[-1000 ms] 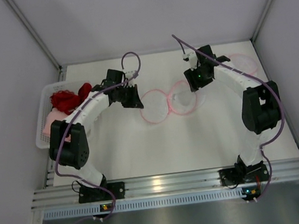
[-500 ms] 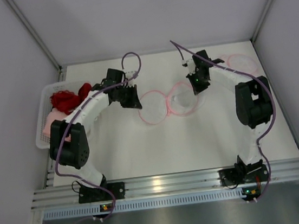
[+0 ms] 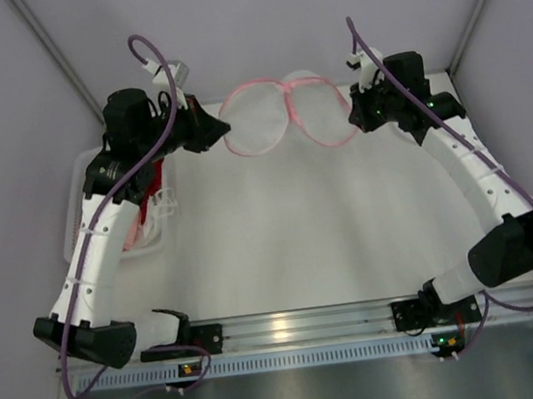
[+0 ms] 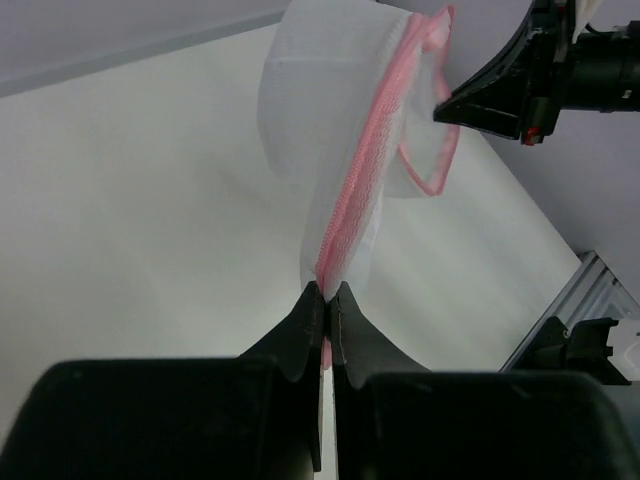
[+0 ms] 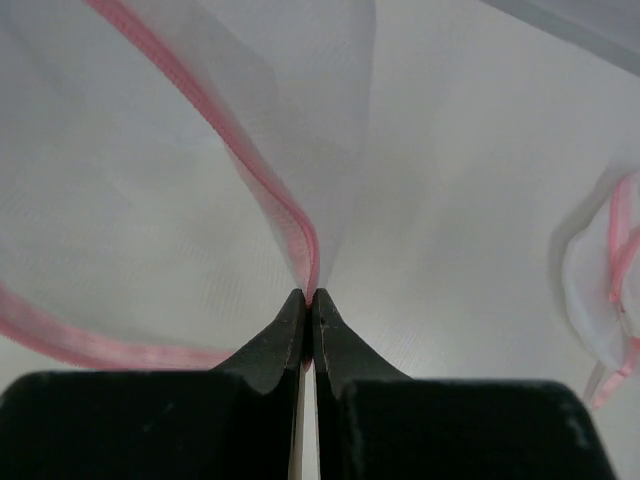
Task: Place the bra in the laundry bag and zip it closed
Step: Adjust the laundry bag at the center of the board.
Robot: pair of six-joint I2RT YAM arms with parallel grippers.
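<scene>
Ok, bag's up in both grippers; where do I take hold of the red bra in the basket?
I'd grip the red bra at the fabric showing beside the left arm, coming straight down from above: the walls of the basket likely rule out a sideways reach. The arm hides most of it, so recheck first.

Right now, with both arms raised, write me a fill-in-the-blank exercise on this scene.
The left claw is ___ on the laundry bag.
The bag is white mesh edged in ___.
The right claw grips its ___ side in the top view.
It hangs ___ the two claws.
Missing: shut; pink; right; between.
</scene>
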